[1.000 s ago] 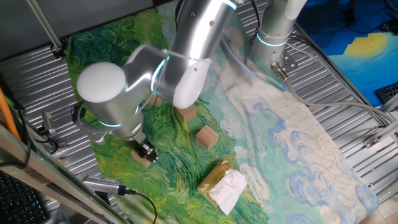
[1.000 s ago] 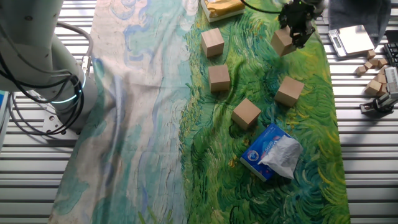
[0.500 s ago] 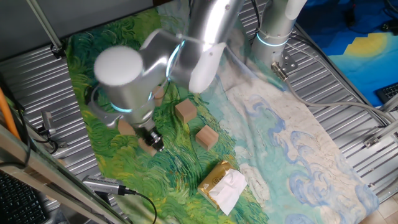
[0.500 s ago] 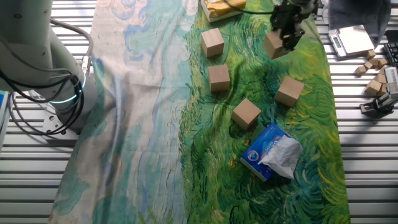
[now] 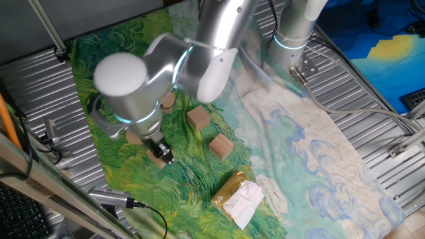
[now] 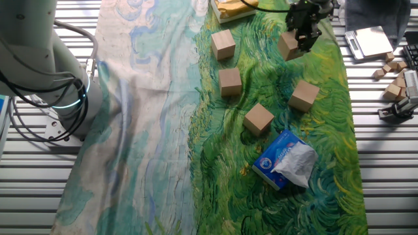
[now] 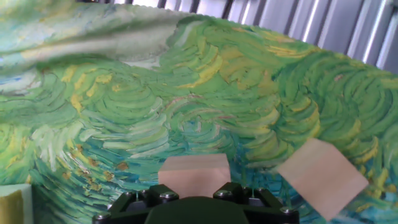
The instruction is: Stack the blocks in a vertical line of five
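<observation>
A small light-brown wooden cube (image 6: 288, 46) lies below the open fingers of the black two-finger gripper (image 6: 304, 32), still resting on the green swirl-painted cloth (image 6: 326, 150). In the hand view the same cube (image 7: 194, 176) is seen below the fingers, with a second cube (image 7: 321, 176) lying on the cloth to one side. Four like cubes are counted loose on the cloth, well apart: (image 6: 223, 44), (image 6: 230, 81), (image 6: 259, 119), (image 6: 304, 95). No stack is begun. A blue-and-white soft packet (image 6: 285, 158) lies near the lower cubes; a yellow-and-white wrapped packet (image 5: 239, 196) lies at the cloth's edge. The step in hand is judged to be reaching for the first block. Next, the cube should be gripped, lifted, squared above a chosen base cube, lowered until seated, then released.
</observation>
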Controlling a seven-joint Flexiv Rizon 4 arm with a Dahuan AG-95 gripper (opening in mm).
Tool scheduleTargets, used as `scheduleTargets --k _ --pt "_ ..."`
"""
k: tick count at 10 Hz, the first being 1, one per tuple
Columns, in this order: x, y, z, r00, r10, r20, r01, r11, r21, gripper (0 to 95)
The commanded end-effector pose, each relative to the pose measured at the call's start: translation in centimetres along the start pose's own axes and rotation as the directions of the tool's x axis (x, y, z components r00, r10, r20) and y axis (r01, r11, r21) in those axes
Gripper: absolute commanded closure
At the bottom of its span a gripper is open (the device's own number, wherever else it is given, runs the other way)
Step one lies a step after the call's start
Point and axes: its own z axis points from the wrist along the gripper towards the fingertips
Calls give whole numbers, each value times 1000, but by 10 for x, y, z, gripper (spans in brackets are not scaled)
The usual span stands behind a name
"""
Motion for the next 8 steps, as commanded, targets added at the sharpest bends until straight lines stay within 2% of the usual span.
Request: scheduleTargets --k 1,4,6,7,8 --pt "-3 1 0 1000 15 -12 -16 1000 -4 950" --pt "-3 1 0 1000 -19 -15 19 1000 -2 950" --pt "-3 1 0 996 22 -82 -22 1000 -8 950" --pt "-3 1 0 995 38 -91 -39 999 -11 950" --pt "-3 1 0 996 40 -80 -42 999 -22 950"
